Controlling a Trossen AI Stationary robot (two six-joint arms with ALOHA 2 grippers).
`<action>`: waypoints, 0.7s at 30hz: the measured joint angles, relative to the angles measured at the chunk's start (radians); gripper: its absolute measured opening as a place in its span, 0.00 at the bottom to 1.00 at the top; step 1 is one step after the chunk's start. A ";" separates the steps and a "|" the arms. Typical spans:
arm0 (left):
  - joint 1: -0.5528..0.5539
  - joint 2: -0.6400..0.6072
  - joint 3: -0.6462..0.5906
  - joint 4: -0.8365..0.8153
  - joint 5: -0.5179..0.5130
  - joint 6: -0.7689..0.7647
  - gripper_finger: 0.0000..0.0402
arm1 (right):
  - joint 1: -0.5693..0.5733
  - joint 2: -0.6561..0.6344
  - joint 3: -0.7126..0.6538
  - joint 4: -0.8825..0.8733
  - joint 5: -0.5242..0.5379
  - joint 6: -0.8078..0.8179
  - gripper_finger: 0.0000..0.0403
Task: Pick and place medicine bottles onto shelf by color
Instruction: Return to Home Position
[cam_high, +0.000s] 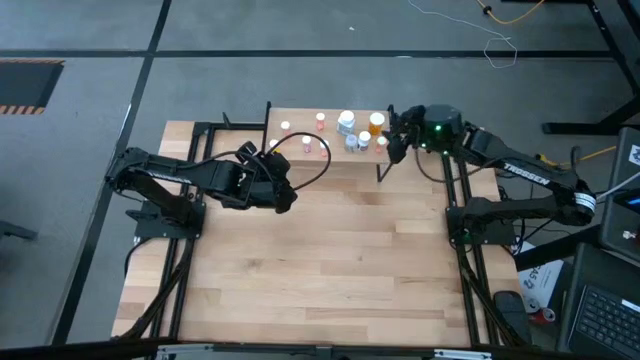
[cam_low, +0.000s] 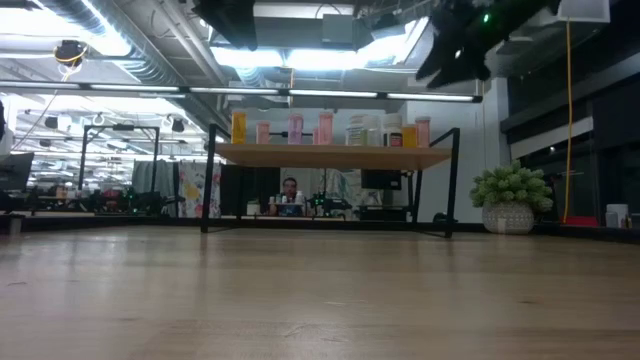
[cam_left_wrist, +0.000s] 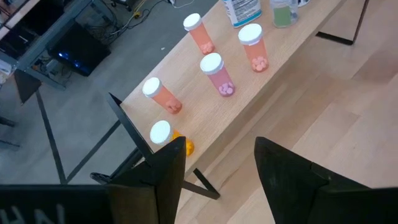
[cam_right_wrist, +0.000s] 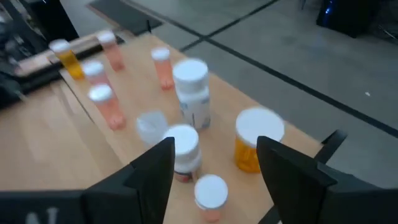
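Standing upright on the shelf (cam_low: 330, 156): white-capped pink and orange bottles (cam_left_wrist: 217, 74)

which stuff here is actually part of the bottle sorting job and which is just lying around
Part of the job:
shelf
pink bottles, orange bottles and white-blue bottle, all standing on the shelf
left gripper and right gripper, both open and empty

Just lying about:
potted green plant
cables on the floor
person in the room behind
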 joint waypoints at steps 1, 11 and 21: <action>0.000 0.000 0.000 0.000 0.000 0.010 0.46 | 0.000 -0.010 0.022 -0.022 -0.004 0.001 0.57; -0.004 0.000 0.000 -0.002 0.071 0.252 0.46 | 0.000 -0.057 0.213 -0.149 -0.165 0.104 0.57; -0.010 -0.057 -0.011 -0.117 0.176 0.033 0.46 | 0.033 -0.090 0.213 -0.267 -0.395 0.182 0.57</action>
